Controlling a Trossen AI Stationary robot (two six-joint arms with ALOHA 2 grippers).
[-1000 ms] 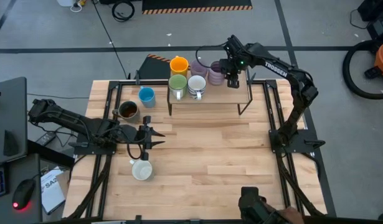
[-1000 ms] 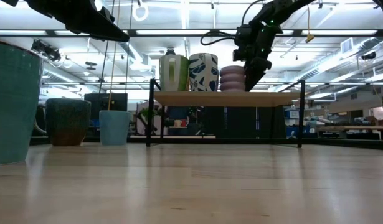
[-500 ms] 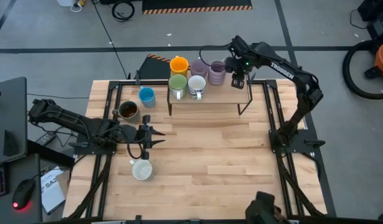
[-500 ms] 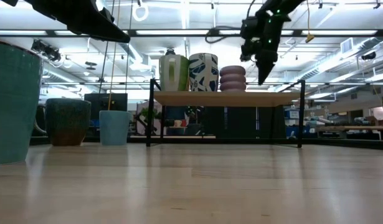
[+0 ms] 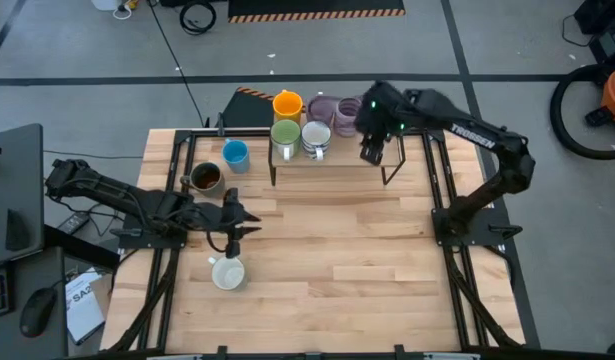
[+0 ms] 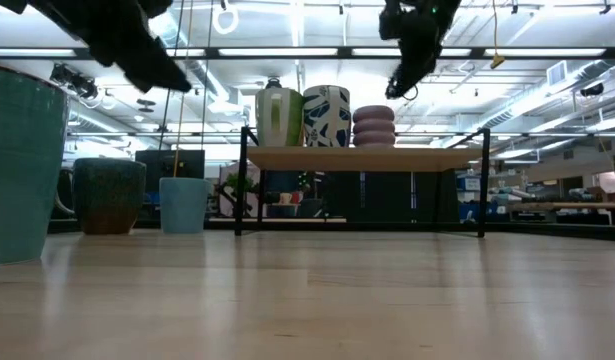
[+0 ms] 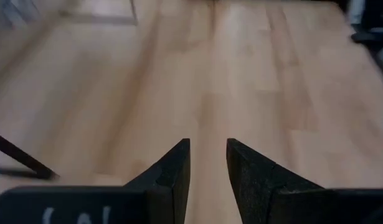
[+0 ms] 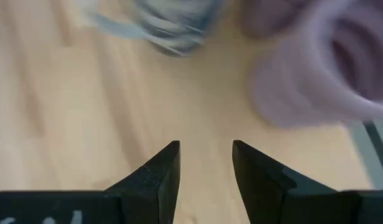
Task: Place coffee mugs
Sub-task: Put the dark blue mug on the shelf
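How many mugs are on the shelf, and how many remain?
Five mugs sit on the raised shelf: orange mug, green mug, white patterned mug and two purple mugs. Both tools are empty. Left: blue mug, dark mug, white mug.

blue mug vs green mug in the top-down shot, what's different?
1. Place: the green mug stands on the raised shelf among other mugs; the blue mug stands on the table left of the shelf, next to the dark mug.
2. Colour: the blue mug is light blue, the green mug pale green.
3. Size: the blue mug looks a bit smaller from above.

Shared: both are upright, and no gripper touches either.
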